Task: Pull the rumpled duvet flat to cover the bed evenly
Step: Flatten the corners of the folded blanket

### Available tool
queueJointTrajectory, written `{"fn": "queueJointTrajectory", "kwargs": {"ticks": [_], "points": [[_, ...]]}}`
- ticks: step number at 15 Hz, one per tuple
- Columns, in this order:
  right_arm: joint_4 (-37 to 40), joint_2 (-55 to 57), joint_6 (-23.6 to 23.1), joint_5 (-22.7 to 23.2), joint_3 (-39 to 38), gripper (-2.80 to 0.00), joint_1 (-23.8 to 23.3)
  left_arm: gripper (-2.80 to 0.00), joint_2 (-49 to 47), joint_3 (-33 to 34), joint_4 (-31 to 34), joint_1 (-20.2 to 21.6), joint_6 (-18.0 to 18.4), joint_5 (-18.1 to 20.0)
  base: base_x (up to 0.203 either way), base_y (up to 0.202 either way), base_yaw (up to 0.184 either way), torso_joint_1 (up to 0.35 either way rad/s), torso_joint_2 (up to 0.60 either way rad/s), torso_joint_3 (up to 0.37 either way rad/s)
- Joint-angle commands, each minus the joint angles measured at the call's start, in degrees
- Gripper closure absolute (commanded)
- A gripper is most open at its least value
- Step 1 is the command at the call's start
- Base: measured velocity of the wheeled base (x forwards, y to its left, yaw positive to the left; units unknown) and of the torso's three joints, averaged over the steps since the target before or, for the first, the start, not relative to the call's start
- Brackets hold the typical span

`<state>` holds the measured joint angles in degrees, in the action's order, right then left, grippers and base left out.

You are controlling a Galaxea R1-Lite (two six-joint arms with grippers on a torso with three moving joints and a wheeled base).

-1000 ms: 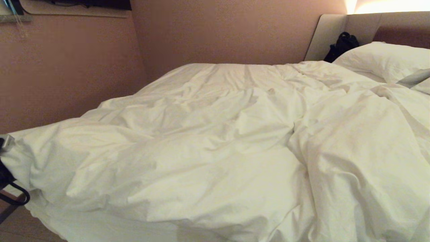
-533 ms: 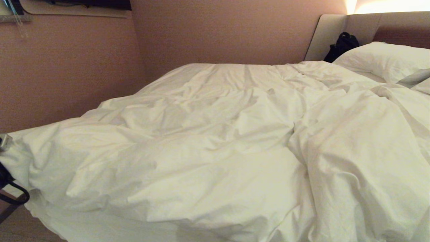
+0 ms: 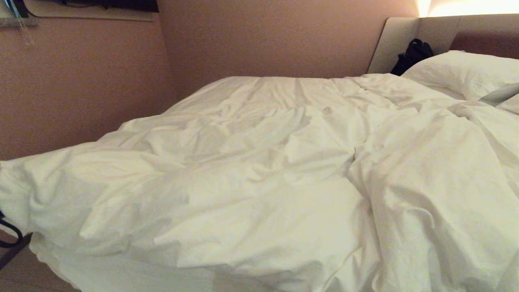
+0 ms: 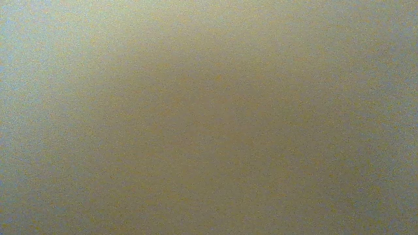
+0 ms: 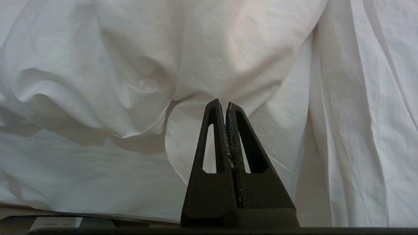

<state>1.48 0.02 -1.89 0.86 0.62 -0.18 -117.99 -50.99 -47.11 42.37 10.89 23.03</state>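
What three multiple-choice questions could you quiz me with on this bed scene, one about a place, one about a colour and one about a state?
1. Where does the pillow lie?
A. On the floor
B. At the head end, by the headboard
C. At the foot end

2. What colour is the bag beside the headboard?
A. Black
B. White
C. Red

3. How is the right tool?
A. Wide open
B. Shut on the pillow
C. Shut and empty

Answers:
1 B: the head view shows the pillow at the far right, just below the headboard.
2 A: the bag is a dark shape against the pale panel.
3 C: the right wrist view shows its fingers pressed together with nothing between them, in front of the creased white duvet.
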Motion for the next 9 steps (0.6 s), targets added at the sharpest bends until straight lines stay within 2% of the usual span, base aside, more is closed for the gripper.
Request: {"fn": "queueJointTrajectory", "kwargs": {"ticks": [1,4,6,9], "points": [[0.02,-0.02,-0.11,0.02,-0.01,0.0,0.01,0.0,5.92,-0.17,4.91,2.38,-0.04,2.31,0.0,0.0,0.0,0.0,0.0,0.0],[0.02,-0.02,-0.04,0.02,-0.01,0.0,0.01,0.0,13.79,-1.3,20.05,5.3,-0.22,6.08,0.0,0.0,0.0,0.0,0.0,0.0],[0.02,-0.02,-0.08,0.02,-0.01,0.0,0.01,0.0,18.41,-2.41,28.26,7.34,0.23,6.48,0.0,0.0,0.0,0.0,0.0,0.0],[0.02,-0.02,-0.04,0.02,-0.01,0.0,0.01,0.0,24.58,-2.71,36.89,10.73,3.11,6.54,0.0,0.0,0.0,0.0,0.0,0.0]]}}
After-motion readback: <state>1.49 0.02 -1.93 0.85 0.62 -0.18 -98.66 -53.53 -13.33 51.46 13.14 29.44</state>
